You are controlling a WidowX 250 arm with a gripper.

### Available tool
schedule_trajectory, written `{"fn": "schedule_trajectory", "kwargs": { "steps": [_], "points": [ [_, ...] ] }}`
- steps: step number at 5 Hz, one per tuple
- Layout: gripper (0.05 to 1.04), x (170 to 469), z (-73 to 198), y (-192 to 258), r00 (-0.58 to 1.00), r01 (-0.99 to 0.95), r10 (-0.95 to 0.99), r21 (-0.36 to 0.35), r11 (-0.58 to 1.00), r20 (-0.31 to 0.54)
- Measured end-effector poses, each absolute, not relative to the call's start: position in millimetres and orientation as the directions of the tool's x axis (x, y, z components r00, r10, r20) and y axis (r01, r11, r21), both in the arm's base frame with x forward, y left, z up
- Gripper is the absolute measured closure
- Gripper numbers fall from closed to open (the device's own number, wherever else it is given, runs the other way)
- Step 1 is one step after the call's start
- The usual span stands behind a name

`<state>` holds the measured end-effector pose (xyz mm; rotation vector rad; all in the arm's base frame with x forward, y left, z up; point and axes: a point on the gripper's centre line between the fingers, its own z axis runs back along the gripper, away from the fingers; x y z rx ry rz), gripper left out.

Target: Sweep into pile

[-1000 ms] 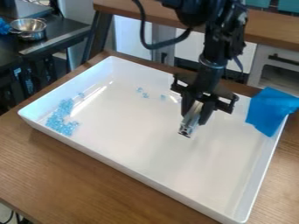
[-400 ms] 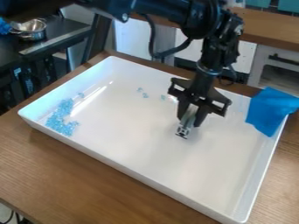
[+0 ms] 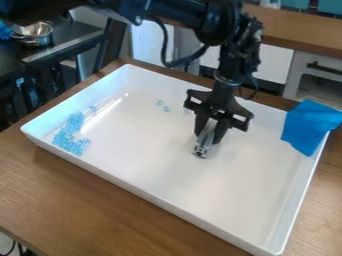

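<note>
My gripper hangs over the middle of the white tray, a little right of centre, shut on a small silvery tool that points down toward the tray floor. A cluster of light blue beads lies along the tray's left side. A few stray beads sit toward the back, left of the gripper, and another faint one is partly beside the gripper's left edge.
The white tray has raised walls and stands on a wooden table. A blue cloth hangs over its right back corner. At the far upper left, a metal bowl rests on a dark surface.
The gripper has moved left across the tray with the silvery tool still held. More of the upper arm has come in from the upper left. The beads have not visibly moved.
</note>
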<state>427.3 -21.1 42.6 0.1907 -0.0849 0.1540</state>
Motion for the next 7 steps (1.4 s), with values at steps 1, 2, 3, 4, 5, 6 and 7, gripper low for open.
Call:
{"fn": "schedule_trajectory", "kwargs": {
  "steps": [1,2,3,4,5,6,7],
  "points": [
    [0.700,427.1,41.8,-1.6,0.980,-0.190,0.177,0.171,0.967,0.089],
    [0.700,426.5,43.2,20.9,0.973,-0.231,0.224,0.141,0.963,0.064],
    [0.700,426.2,47.6,36.6,0.953,-0.303,0.302,0.094,0.948,0.033],
    [0.700,427.9,44.4,52.2,0.925,-0.379,0.380,0.064,0.923,-0.006],
    [0.700,431.6,46.5,57.7,0.888,-0.455,0.455,0.021,0.890,-0.064],
    [0.700,432.7,43.3,58.3,0.843,-0.528,0.525,0.011,0.849,-0.117],
    [0.700,430.2,40.9,66.7,0.807,-0.580,0.574,0.001,0.815,-0.136]
  ]
}}
